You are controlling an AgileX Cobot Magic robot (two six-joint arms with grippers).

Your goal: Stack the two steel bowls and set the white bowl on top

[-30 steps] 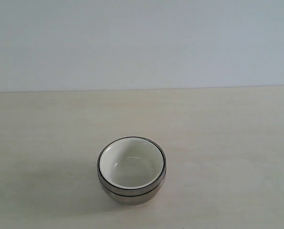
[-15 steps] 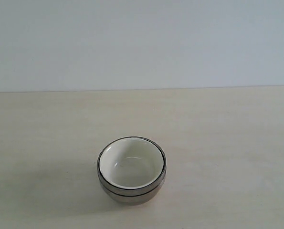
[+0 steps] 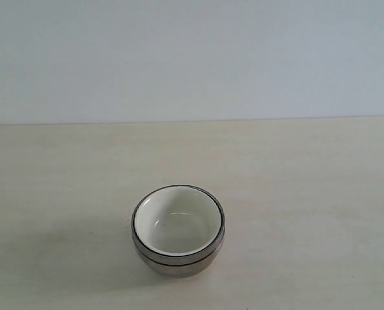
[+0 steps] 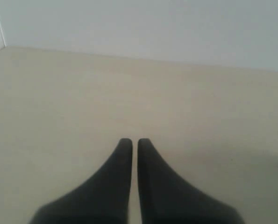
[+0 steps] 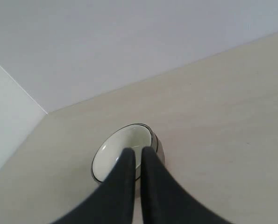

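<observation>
The smallest bowl [image 3: 177, 223] nests inside the stacked steel bowls [image 3: 179, 266], on the table [image 3: 308, 194], in the foreground.

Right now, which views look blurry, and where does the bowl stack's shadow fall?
Exterior view: sharp, soft light, faint shadow on the table left of the steel bowls and white bowl. Left wrist view: left gripper blurred. Right wrist view: right gripper blurred, bowls clearer.

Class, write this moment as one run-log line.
stack: white bowl nested in steel bowls | left pincer: shut, empty | right pincer: shut, empty | status: stacking looks done
</observation>
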